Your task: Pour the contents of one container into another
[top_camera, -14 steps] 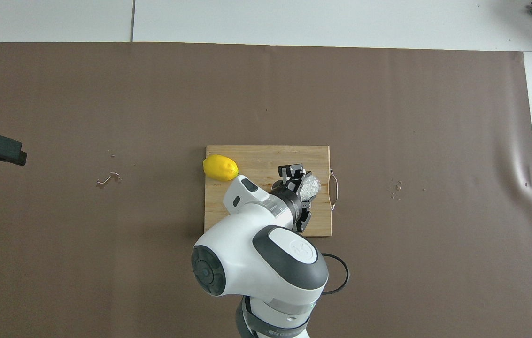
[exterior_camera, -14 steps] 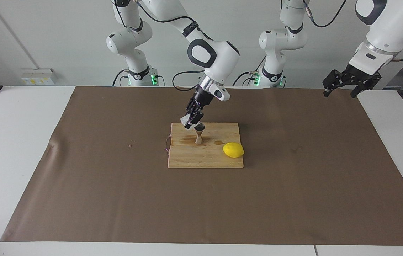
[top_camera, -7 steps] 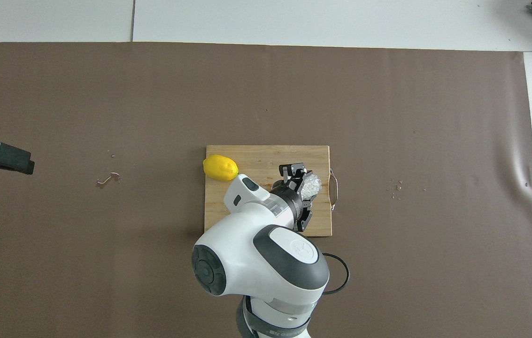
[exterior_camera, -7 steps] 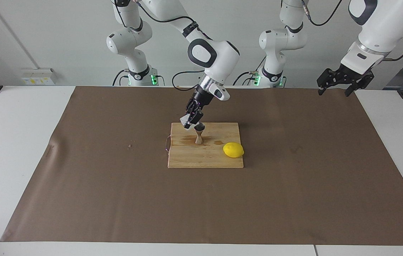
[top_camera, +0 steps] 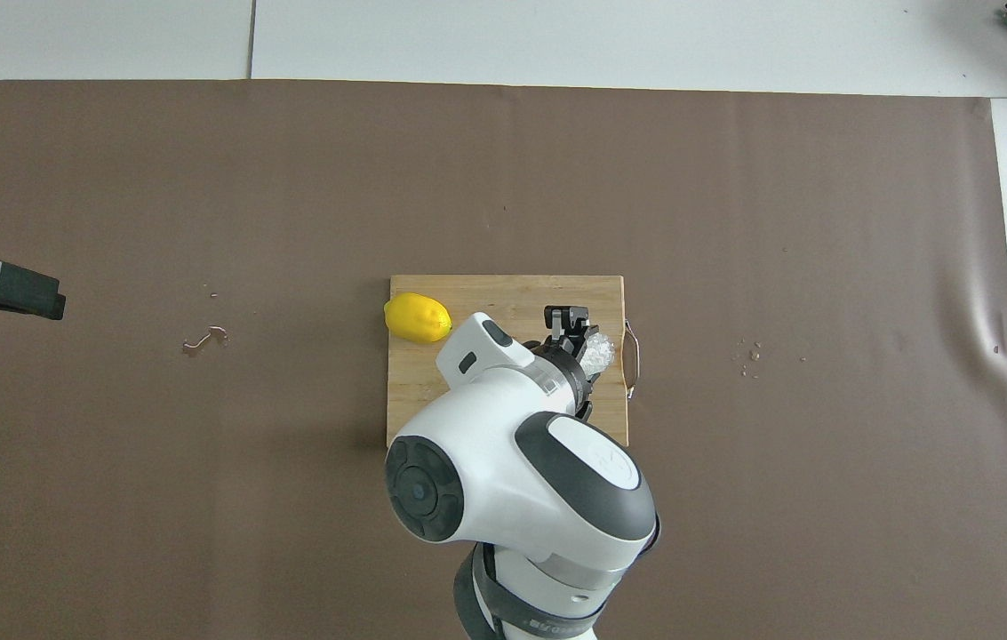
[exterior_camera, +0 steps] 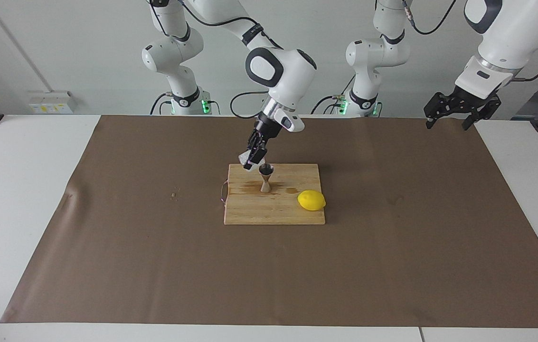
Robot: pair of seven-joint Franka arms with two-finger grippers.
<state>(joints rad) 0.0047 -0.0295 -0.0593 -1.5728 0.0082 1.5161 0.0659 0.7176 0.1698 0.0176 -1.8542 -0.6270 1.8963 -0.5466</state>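
Observation:
My right gripper [exterior_camera: 252,158] is shut on the small bumpy clear glass cup [exterior_camera: 245,159] and holds it tilted just above the rim of the metal hourglass jigger [exterior_camera: 266,178]. The jigger stands upright on the wooden cutting board [exterior_camera: 273,209]. In the overhead view the cup [top_camera: 597,352] shows beside the right gripper [top_camera: 576,334], and the arm hides the jigger. My left gripper [exterior_camera: 454,111] hangs open and empty in the air over the mat's corner at the left arm's end, and it also shows in the overhead view [top_camera: 1,289].
A yellow lemon [exterior_camera: 311,200] lies on the board's corner toward the left arm's end, farther from the robots than the jigger. Wet patches [exterior_camera: 291,190] mark the board beside the jigger. Water drops [top_camera: 203,339] lie on the brown mat [exterior_camera: 392,266].
My right gripper has risen a little with the cup and shifted toward the right arm's end of the board. My left gripper shifted slightly toward the board, then moved only a little.

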